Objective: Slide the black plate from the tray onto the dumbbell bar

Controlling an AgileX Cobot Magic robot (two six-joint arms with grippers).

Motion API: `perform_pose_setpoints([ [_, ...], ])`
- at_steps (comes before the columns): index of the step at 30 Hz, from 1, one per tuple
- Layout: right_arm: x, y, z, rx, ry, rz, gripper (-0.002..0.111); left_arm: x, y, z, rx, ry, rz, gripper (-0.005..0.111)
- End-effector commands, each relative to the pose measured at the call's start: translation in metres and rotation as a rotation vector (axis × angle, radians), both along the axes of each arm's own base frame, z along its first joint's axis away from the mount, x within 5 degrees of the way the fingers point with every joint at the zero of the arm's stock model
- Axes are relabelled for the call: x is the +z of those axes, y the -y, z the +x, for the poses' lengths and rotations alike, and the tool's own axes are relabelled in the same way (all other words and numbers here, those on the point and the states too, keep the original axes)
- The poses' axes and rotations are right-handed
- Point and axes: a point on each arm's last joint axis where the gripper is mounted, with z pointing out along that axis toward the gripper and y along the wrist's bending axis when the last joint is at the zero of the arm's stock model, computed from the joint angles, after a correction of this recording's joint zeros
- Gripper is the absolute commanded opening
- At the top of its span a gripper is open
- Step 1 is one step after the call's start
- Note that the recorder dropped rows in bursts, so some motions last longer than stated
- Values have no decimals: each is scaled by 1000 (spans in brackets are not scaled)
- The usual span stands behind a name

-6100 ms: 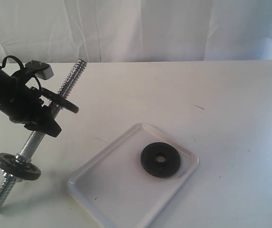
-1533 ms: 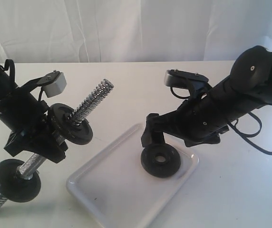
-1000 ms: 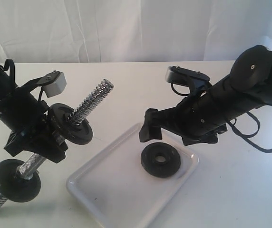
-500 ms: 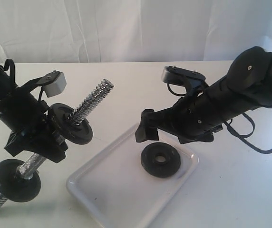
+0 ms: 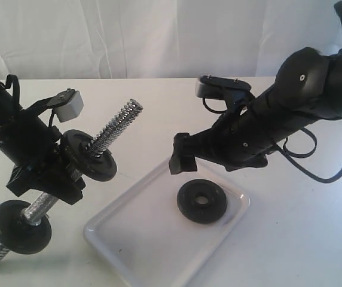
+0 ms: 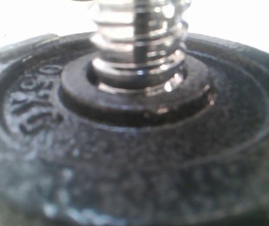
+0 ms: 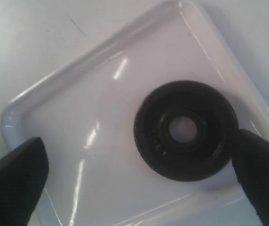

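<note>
black plate (image 7: 184, 136) in tray (image 7: 78, 80) beneath spread right fingers (image 7: 12, 179); left fingers (image 5: 57, 179) grip dumbbell bar (image 5: 114, 128)

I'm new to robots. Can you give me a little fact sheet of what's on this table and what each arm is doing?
tray: white, on the table, one black plate lying flat in it
dumbbell bar: tilted, threaded end pointing up, two other black discs on it
left gripper: shut on the dumbbell bar between those discs
right gripper: open, above the black plate, not holding it
progress: plate not yet picked up
</note>
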Motion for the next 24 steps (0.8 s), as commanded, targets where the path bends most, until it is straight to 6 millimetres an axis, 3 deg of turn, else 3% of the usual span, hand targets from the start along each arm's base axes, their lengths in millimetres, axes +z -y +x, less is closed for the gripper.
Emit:
perform_pose_setpoints([
  [1,-10,1,-1,-15,-66,-46,100,37,14,-9,26,-37,-224,0],
  [11,-36,-13,15,1,-192,-93,100,37,14,-9,28,-36,-224,0],
  [24,-24,-12,27,0,-225,-220,100,37,14,-9,29,-34,-223,0],
])
